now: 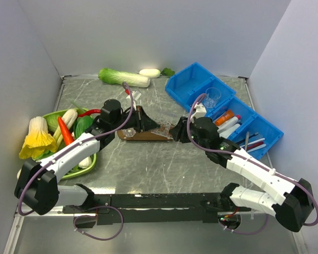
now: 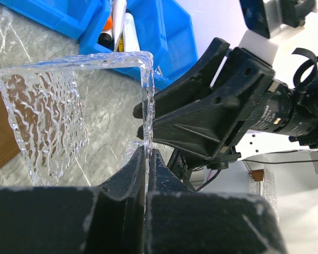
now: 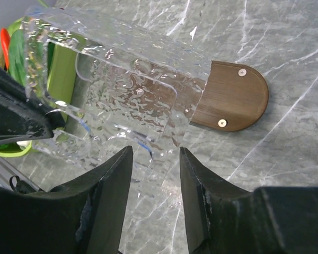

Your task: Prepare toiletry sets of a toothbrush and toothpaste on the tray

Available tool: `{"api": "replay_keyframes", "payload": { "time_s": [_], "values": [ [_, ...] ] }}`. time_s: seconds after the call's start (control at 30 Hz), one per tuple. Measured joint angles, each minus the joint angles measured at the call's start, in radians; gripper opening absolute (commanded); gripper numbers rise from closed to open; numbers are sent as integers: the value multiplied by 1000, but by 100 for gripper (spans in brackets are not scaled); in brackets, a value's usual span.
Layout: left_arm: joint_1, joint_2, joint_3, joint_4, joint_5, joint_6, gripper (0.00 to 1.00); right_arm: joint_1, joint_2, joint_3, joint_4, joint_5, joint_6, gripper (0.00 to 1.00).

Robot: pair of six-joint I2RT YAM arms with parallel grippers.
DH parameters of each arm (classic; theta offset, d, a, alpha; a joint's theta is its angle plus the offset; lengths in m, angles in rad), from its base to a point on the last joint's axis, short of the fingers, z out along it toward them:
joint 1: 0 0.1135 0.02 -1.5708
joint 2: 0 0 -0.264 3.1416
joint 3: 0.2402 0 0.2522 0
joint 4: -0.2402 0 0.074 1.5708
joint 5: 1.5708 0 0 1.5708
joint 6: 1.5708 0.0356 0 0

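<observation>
**Tray at centre, brush and paste in the bins**

The tray (image 3: 233, 96) lies at the middle of the surface (image 1: 159, 166), one rounded end bare in the right wrist view. No toothbrush or toothpaste is on it. The toothpaste (image 1: 224, 117) lies in the middle compartment of the blue bins (image 1: 186, 84) to the right, beside white tubes. The toothbrush (image 1: 253, 143) lies with other thin sticks in the nearest compartment.

A clear, textured cup (image 2: 42, 114) sits over the tray, covering only part of it. Whether it rests on the board cannot be told.

The left claw (image 2: 147, 154) is clenched on the cup's wall, with one finger on each side of the plastic. The right claw (image 3: 155, 154) is released, its fingers apart. It faces the left claw across the cup, whose clear edge reaches down between its fingertips. Whether they touch it cannot be told.

A second cup (image 1: 213, 97) stands in the far compartment. At the left sits a green dish (image 1: 52, 114) heaped with vegetables. A cabbage (image 1: 123, 77) lies along the back wall.
</observation>
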Motion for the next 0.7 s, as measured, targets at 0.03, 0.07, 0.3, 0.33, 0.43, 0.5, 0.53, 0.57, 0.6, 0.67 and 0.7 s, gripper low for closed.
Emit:
{"api": "replay_keyframes", "payload": {
  "time_s": [0.03, 0.07, 0.3, 0.33, 0.43, 0.5, 0.53, 0.57, 0.6, 0.67, 0.7],
  "values": [
    [0, 0, 0, 0, 0, 0, 1, 0, 6, -1, 5, 0, 1, 41],
    [0, 0, 0, 0, 0, 0, 1, 0, 10, -3, 9, 0, 2, 38],
    [0, 0, -1, 0, 0, 1, 1, -3, 18, -13, 32, 23, 37, 11],
    [1, 0, -2, 0, 0, 2, 1, -3, 18, -13, 34, 27, 42, 9],
    [0, 0, -1, -5, -5, 11, 8, -3, 18, -13, 34, 30, 49, 0],
    [0, 0, 5, -25, -13, 30, 19, -3, 18, -13, 33, 30, 50, 0],
    [-2, 0, 8, -35, -20, 40, 24, -3, 18, -13, 32, 30, 52, 0],
    [-3, 0, 13, -48, -28, 53, 30, -3, 17, -13, 30, 31, 52, 0],
    [-5, -2, 15, -58, -37, 62, 44, -3, 15, -13, 27, 31, 52, 0],
    [-7, -10, 19, -82, -62, 89, 57, -3, 10, -13, 13, 35, 51, 0],
    [-7, -16, 22, -95, -77, 101, 69, -3, 6, -13, 5, 39, 51, 0]
  ]
}}
